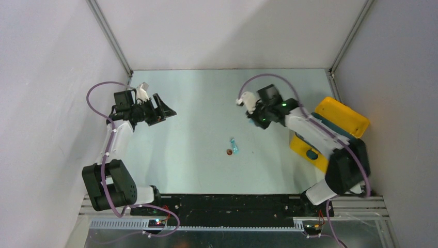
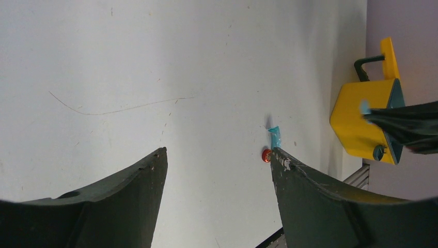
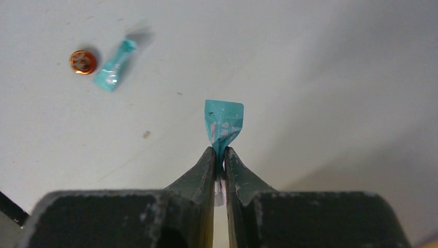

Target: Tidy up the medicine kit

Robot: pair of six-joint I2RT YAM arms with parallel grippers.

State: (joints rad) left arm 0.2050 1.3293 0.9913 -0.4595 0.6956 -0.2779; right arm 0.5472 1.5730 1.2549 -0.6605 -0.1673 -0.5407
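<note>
The yellow medicine kit [image 1: 341, 121] stands open at the table's right edge, its lid raised and teal trim showing; the left wrist view has it too [image 2: 361, 121]. My right gripper [image 3: 219, 151] is shut on a teal packet [image 3: 223, 124], held above the table left of the kit. A second teal packet [image 1: 234, 145] lies mid-table beside a small orange round piece [image 1: 228, 152]; both show in the right wrist view, the packet [image 3: 113, 67] and the round piece [image 3: 82, 62]. My left gripper [image 2: 217, 155] hangs open over the left side, nothing between its fingers.
White walls close in the table on the left, back and right. The black rail [image 1: 227, 204] with both arm bases runs along the near edge. My right arm [image 1: 315, 132] reaches across in front of the kit.
</note>
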